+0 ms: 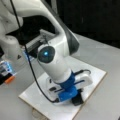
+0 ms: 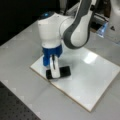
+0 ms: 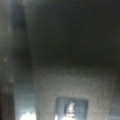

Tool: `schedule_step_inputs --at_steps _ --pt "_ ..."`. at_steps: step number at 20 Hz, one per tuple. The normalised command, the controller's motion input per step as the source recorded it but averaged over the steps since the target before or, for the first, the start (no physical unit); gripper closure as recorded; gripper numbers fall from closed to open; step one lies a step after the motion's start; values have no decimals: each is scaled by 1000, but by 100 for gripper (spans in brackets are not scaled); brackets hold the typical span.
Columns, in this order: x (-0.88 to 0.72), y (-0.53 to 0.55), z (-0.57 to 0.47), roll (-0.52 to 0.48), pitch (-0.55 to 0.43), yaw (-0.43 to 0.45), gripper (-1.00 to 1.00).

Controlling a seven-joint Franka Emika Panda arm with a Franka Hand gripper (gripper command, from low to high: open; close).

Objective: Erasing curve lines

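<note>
eraser [image 2: 58, 72], a dark block, lies flat on the white board [image 2: 100, 75] near its nine o'clock corner, pressed there by the gripper [image 2: 53, 71] in both front views, likely so its face rubs the ink. the fingers seem to pinch it, though i cannot tell for sure. the curve lines do not show; they may sit beneath the eraser or be wiped already. wrist view is dark.
</note>
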Motion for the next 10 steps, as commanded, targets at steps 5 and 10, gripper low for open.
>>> schedule_step_inputs --at_steps 5,10 --pt "-69 -219 293 -245 274 202 100" --pt "-83 -360 221 -261 224 253 100"
